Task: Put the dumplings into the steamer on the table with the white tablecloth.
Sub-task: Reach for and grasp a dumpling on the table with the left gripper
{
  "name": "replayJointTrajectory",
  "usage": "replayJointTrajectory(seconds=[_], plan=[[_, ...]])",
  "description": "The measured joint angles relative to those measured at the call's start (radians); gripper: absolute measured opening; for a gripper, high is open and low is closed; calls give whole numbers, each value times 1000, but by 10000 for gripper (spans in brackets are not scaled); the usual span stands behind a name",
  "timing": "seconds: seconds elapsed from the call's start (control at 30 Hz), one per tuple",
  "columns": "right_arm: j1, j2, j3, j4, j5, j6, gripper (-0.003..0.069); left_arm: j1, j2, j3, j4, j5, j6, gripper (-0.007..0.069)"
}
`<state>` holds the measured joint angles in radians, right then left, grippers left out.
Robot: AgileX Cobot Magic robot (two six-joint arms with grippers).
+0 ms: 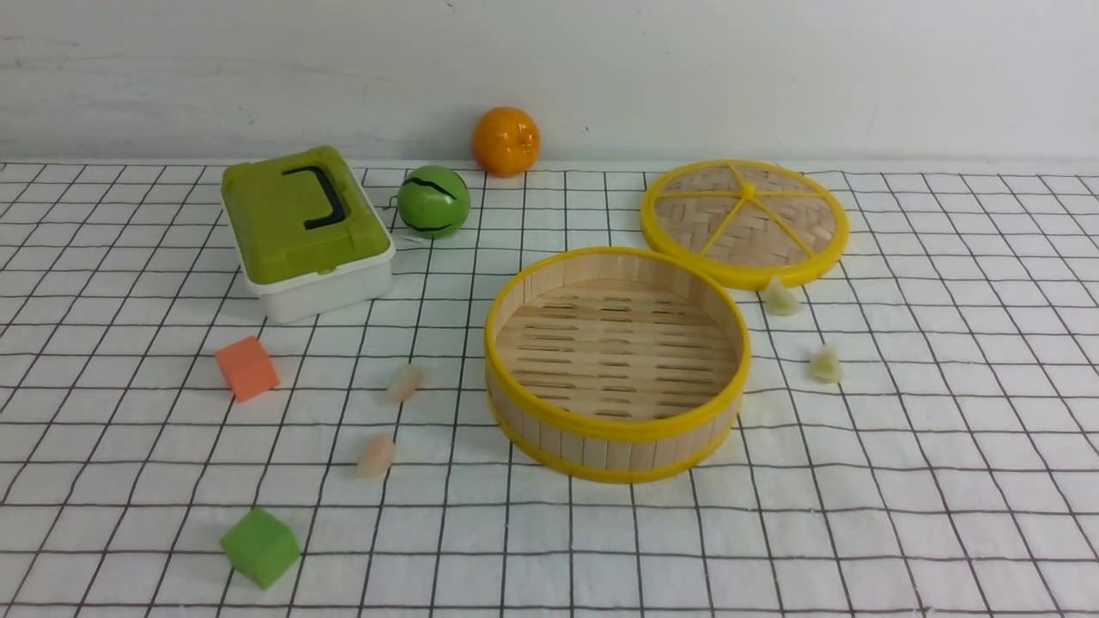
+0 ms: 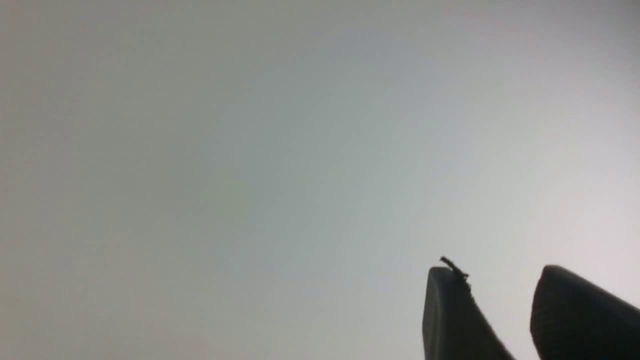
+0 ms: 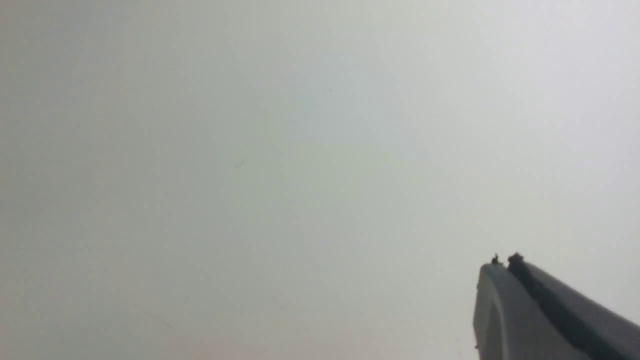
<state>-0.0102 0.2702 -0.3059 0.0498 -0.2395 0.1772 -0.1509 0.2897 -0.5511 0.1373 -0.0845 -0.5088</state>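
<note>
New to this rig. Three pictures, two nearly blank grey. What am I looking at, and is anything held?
It is a robot with two arms, each ending in a two-finger gripper. The wide picture comes from a camera between the arms, looking forward over a white gridded tablecloth. No arm shows in it.

On the cloth are an empty bamboo steamer and its flat lid behind it. Two pinkish dumplings lie to the steamer's left and two yellowish dumplings to its right. There are also an orange cube, a green cube, a green-lidded box, a green ball and an orange.

The grey pictures come from cameras on the wrists. The left gripper is open and the right gripper is shut. Neither holds anything.
</note>
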Motion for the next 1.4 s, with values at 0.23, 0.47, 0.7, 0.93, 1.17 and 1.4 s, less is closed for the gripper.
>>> replayJointTrajectory(seconds=[0.23,0.47,0.7,0.93,1.17,1.4], plan=[[5,256,-74,-39,325,-298,-8,0,375,-77,-6,308,-15,237],[29,412,-138,97,768,-319,-6,-69,714,-132,-170,494,-24,215],[30,510,-165,238,957,-367,-5,-179,1017,-360,-308,726,222,34],[30,545,-168,343,849,-464,-5,-189,1257,-553,-296,789,394,-12],[30,548,-169,373,847,-473,-1,-189,1462,-664,-262,789,493,118],[30,549,-169,394,839,-474,0,-189,1578,-713,-186,759,509,332]])
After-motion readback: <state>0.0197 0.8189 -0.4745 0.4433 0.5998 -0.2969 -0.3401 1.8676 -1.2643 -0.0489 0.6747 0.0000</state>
